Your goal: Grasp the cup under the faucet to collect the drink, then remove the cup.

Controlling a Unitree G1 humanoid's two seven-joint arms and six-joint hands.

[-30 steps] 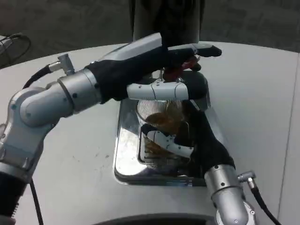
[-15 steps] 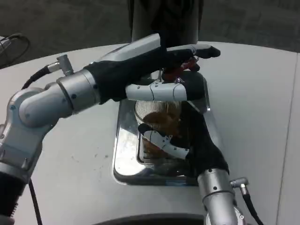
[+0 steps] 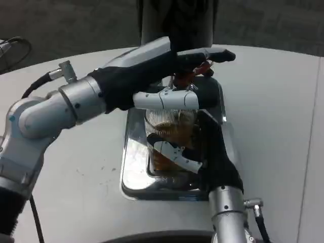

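A clear ribbed cup (image 3: 169, 130) with brown drink in it stands on the shiny metal drip tray (image 3: 134, 167), below the dispenser's red tap lever (image 3: 195, 71). My right hand (image 3: 205, 152) comes up from the lower edge and grips the cup, its fingers (image 3: 177, 152) wrapped across the front of it. My left hand (image 3: 167, 71) reaches in from the left above the cup; its upper fingers lie on the tap lever and a lower finger (image 3: 167, 98) stretches over the cup's rim. The faucet's spout is hidden behind the left hand.
The dark dispenser body (image 3: 177, 23) rises behind the tray. The tray sits on a round white table (image 3: 273, 111) with bare surface on both sides. A black cable (image 3: 10, 48) lies at the far left edge.
The cup has stayed in place on the tray while my right hand has closed around it. My left hand has stayed on the tap lever.
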